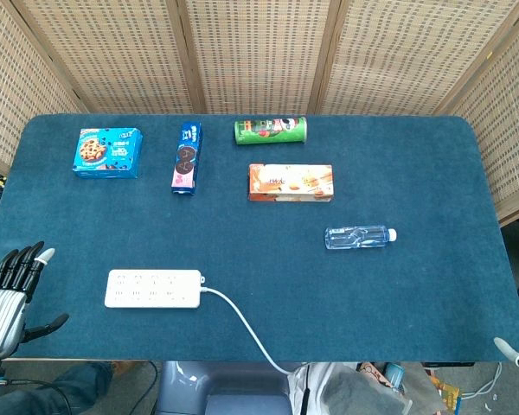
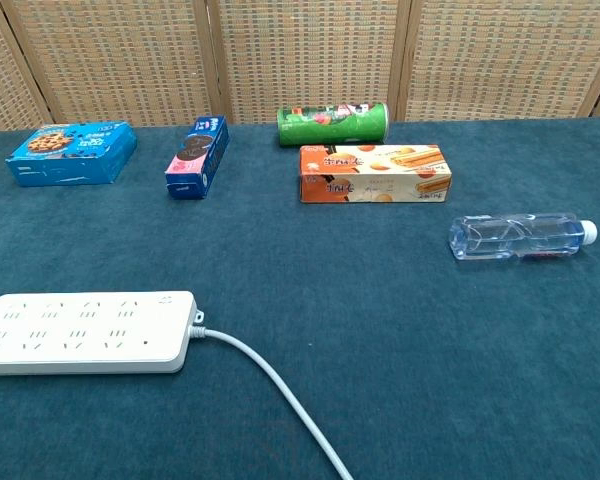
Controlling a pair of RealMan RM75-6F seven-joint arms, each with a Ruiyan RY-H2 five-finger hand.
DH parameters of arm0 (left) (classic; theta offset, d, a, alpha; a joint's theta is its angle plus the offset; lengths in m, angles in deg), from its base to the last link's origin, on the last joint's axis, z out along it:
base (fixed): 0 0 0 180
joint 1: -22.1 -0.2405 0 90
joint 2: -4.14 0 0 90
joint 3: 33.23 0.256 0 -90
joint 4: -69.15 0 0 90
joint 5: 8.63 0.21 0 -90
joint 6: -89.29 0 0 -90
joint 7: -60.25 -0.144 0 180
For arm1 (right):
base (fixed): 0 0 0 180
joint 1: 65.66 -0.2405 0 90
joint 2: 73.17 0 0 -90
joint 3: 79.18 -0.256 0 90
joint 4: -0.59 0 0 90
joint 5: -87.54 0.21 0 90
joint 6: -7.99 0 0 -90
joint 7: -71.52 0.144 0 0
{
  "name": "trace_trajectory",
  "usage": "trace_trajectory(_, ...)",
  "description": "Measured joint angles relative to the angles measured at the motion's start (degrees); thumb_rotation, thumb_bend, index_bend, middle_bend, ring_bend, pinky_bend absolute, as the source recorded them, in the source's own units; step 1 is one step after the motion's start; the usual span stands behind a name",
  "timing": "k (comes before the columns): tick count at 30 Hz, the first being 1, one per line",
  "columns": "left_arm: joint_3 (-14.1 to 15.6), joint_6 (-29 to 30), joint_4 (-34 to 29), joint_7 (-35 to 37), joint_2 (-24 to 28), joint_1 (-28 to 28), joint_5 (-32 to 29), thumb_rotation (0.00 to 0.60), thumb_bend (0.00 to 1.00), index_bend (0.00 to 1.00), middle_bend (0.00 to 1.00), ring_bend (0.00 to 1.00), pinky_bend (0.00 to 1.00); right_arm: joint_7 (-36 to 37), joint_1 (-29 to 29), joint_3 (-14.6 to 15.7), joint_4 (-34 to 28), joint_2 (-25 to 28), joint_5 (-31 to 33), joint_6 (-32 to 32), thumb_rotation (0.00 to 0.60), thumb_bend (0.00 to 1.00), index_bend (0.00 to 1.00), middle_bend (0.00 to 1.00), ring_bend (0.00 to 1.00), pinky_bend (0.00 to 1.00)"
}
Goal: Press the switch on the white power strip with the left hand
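The white power strip (image 1: pixel 153 289) lies flat near the table's front left, also close up in the chest view (image 2: pixel 85 332). Its white cord (image 1: pixel 242 324) leaves the right end and runs off the front edge. The switch is too small to make out for certain. My left hand (image 1: pixel 13 298) hovers off the table's front left corner, fingers spread and holding nothing, a short way left of the strip. Only two fingertips of my right hand (image 1: pixel 512 351) show at the far right edge, apart and holding nothing. Neither hand appears in the chest view.
At the back stand a blue cookie box (image 1: pixel 108 153), a dark blue cookie pack (image 1: pixel 187 157), a green chips can (image 1: pixel 271 130) and an orange biscuit box (image 1: pixel 291 183). A water bottle (image 1: pixel 359 236) lies right of centre. Wicker screens (image 1: pixel 259 52) close off the back.
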Motion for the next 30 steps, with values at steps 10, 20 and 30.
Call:
trace_trajectory(10, -0.40, -1.49, -1.57, -0.75, -0.58, 0.17, -2.88, 0.600, 0.01, 0.00, 0.94, 0.83, 0.77, 0.13, 0.05, 0.00, -0.16, 0.06, -0.08, -0.22, 0.600, 0.00, 0.06, 0.02, 0.00, 0.00)
trace_trajectory(20, -0.59, -6.34, 0.30, -4.48, -6.65, 2.79, -2.77, 0.600, 1.00, 0.16, 1.00, 1.00, 1.00, 1.00, -0.04, -0.21, -0.14, 0.29, 0.60, 0.35, 0.600, 0.00, 0.06, 0.02, 0.00, 0.00)
trace_trajectory(30, -0.58, -20.09, -0.75, -7.41, -10.78, 8.84, -8.07, 0.600, 1.00, 0.17, 1.00, 1.00, 1.00, 2.16, -0.28, -0.38, 0.22, 0.47, 1.17, 1.15, 0.600, 0.00, 0.06, 0.02, 0.00, 0.00)
